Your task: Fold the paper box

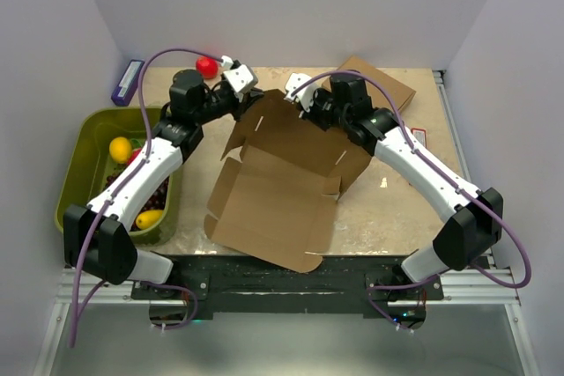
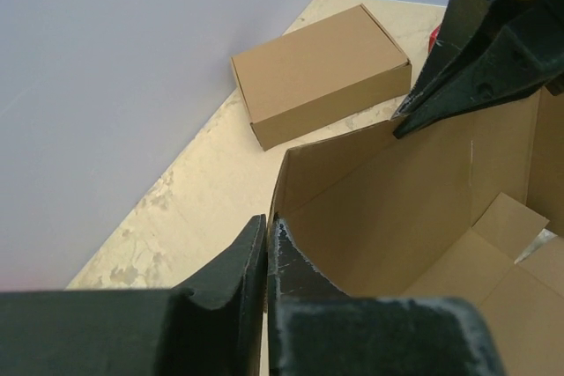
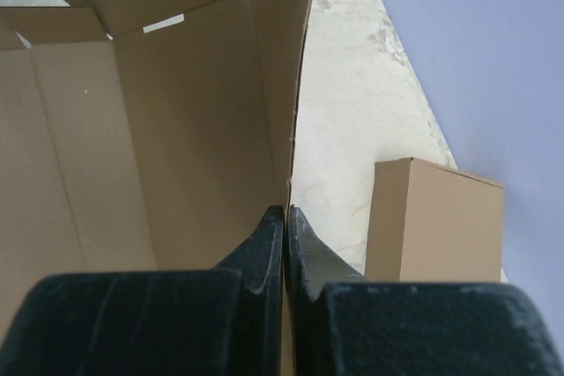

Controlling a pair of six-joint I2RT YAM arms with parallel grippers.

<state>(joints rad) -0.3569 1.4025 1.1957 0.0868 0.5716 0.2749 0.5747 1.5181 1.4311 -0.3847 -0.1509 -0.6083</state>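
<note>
Paper box (image 1: pixel 280 187) sits in the middle of the table (image 1: pixel 370 217), a creased brown sheet with its front flaps spread flat and its rear panel standing up. The left gripper (image 2: pixel 267 233) is pinched on that panel's top edge at one end, and the right gripper (image 3: pixel 286 220) is clamped on it at the other. A finished carton (image 1: pixel 374 84) rests behind.

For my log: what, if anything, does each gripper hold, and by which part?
The paper box: left gripper and right gripper each pinch the edge of its raised panel.
</note>
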